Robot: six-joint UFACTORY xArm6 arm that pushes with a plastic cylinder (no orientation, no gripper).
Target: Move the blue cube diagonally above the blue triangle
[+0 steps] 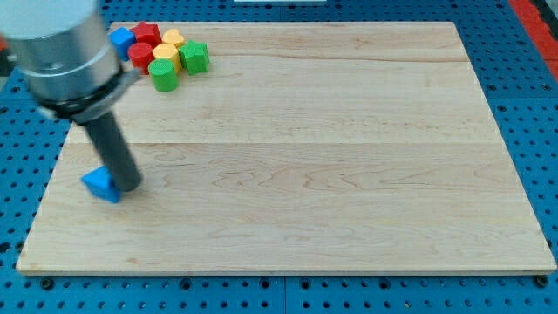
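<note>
A blue triangle [100, 184] lies near the left edge of the wooden board [331, 166]. My tip [128, 185] stands right next to it on its right side, touching or nearly touching it. A blue cube [121, 39] sits at the view's top left, at the left end of a cluster of blocks, partly behind the arm's grey body [61, 48].
The cluster at the top left holds two red blocks [145, 36] [140, 56], two yellow blocks [173, 39] [166, 57], a green cylinder [163, 75] and a green block [194, 57]. A blue perforated table [523, 52] surrounds the board.
</note>
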